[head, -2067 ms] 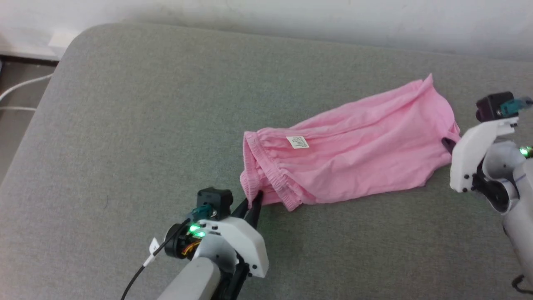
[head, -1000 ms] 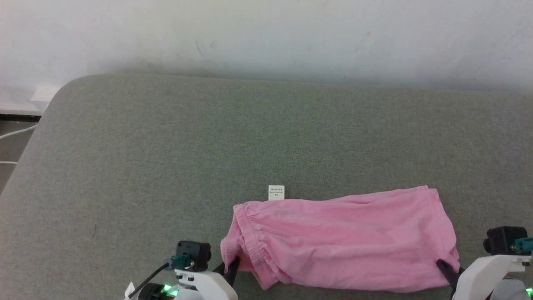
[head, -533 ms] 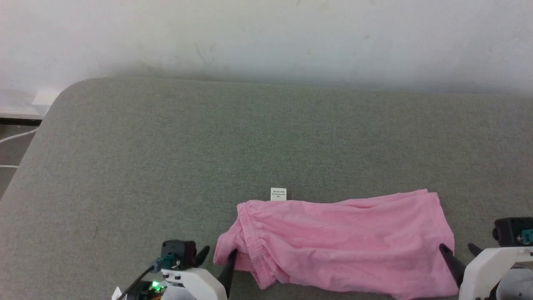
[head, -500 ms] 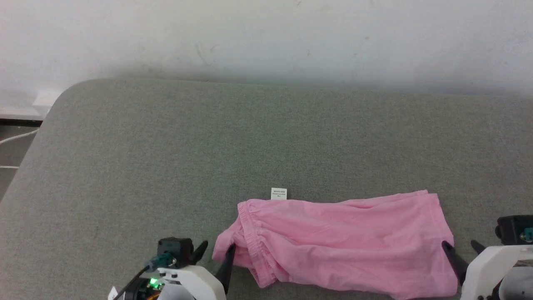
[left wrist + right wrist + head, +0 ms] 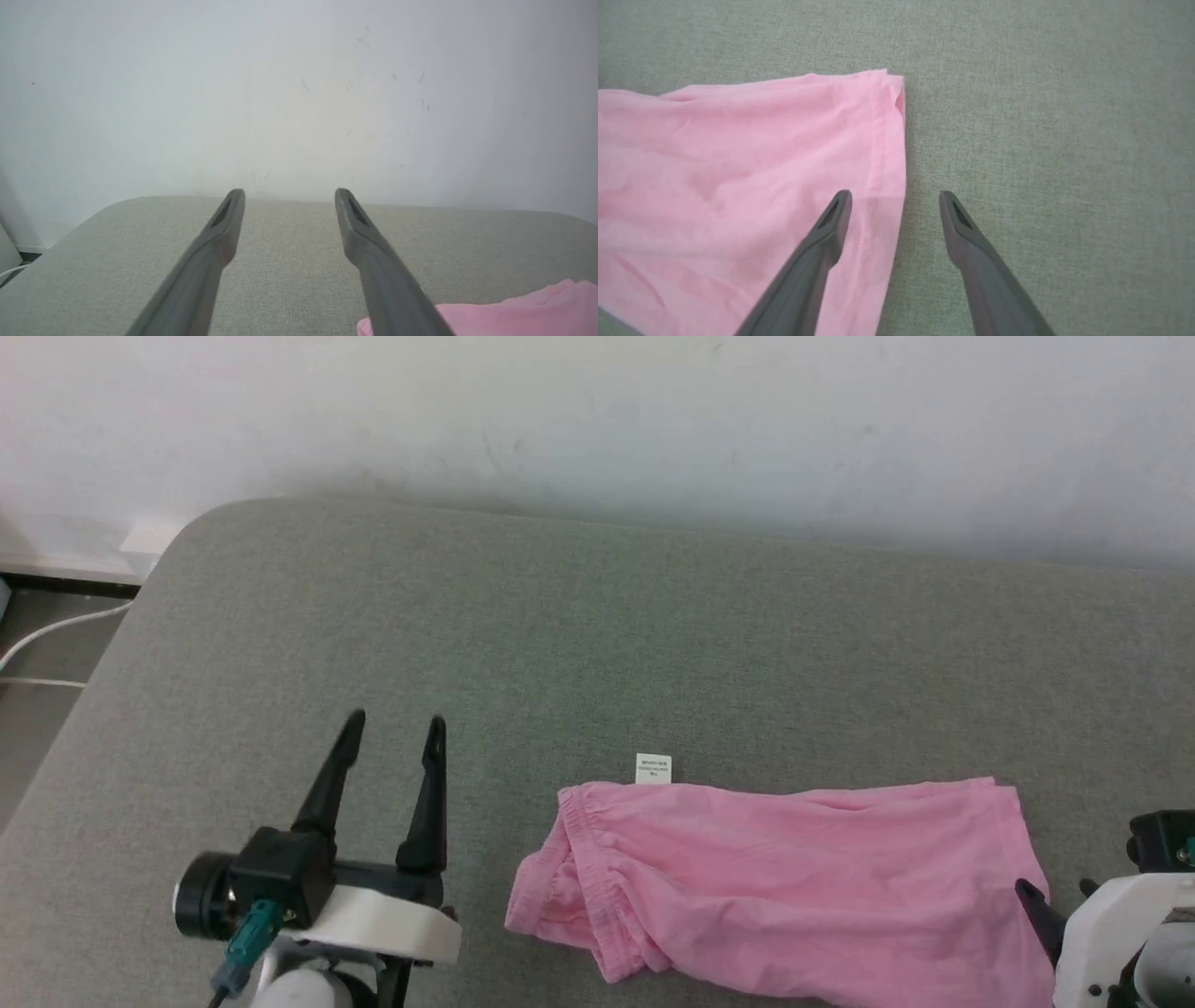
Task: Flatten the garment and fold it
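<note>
The garment (image 5: pixel 794 877), light pink shorts, lies folded lengthwise across the grey cushion (image 5: pixel 579 635). Its gathered waistband (image 5: pixel 583 868) is at the left and its small white label (image 5: pixel 653 768) sticks out at the far edge. My left gripper (image 5: pixel 393 728) hovers open to the left of the waistband, holding nothing; the left wrist view shows its open jaws (image 5: pixel 289 196) and a corner of the garment (image 5: pixel 514 312). My right gripper (image 5: pixel 1060 891) stands open at the hem end. In the right wrist view the right gripper (image 5: pixel 895 198) straddles the hem edge (image 5: pixel 889 154), one finger over the cloth.
A white wall (image 5: pixel 597 420) runs behind the cushion. At the far left are the floor and a white cable (image 5: pixel 56 625) beyond the cushion's rounded corner. Bare cushion stretches behind and left of the shorts.
Both grippers opened and let go of the shorts, which stay flat on the cushion. My left gripper lifted away from the waistband to the left. The camera shifted slightly.
</note>
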You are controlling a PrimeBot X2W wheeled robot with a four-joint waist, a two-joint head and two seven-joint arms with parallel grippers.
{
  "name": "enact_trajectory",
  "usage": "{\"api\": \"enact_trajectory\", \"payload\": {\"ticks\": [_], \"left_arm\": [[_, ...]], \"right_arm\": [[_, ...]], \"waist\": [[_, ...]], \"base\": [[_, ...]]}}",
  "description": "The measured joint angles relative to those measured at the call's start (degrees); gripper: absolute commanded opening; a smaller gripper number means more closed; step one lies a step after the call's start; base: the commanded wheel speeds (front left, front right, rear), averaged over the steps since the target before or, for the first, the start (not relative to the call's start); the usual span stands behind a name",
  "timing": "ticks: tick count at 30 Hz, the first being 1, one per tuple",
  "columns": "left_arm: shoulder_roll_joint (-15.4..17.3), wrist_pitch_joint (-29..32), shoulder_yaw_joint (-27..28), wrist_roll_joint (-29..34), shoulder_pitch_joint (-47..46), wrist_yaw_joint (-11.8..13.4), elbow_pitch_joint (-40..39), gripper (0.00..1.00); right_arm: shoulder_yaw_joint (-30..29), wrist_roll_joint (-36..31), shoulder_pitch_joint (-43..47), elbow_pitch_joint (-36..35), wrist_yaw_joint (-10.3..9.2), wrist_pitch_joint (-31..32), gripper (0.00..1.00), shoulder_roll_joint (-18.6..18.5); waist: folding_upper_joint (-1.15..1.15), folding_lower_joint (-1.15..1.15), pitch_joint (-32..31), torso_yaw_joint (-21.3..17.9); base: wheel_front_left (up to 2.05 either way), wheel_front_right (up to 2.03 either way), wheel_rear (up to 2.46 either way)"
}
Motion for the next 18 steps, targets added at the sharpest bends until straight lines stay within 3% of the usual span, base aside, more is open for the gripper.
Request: {"api": "enact_trajectory", "payload": {"ticks": [6, 9, 17, 18], "left_arm": [[-2.71, -0.05, 3.92, 11.51, 3.35, -0.04, -3.93, 1.0], [-4.41, -0.05, 5.36, 13.61, 4.88, -0.18, -4.22, 1.0], [-7.45, -0.05, 7.77, 16.28, 5.59, -3.41, -4.61, 1.0], [-7.77, -0.05, 8.14, 16.51, 5.59, -3.65, -4.56, 1.0]], "right_arm": [[0.05, 0.47, -2.08, 6.03, 0.0, 0.22, 1.0, 0.55], [1.18, 2.58, -2.5, 7.69, -0.01, 0.91, 1.0, 0.6], [3.52, 6.08, -3.89, 10.53, -0.13, 1.27, 1.0, -1.47], [4.35, 6.77, -3.98, 10.57, -0.3, 1.29, 0.47, -1.97]], "waist": [[0.0, 0.0, 1.03, 1.14], [0.0, 0.0, 1.49, 1.76], [0.0, -0.01, 2.82, 3.37], [0.0, -0.01, 2.98, 3.55]], "base": [[0.0, 0.0, 0.0], [0.0, 0.0, 0.0], [0.0, 0.0, 0.0], [0.0, 0.0, 0.0]]}}
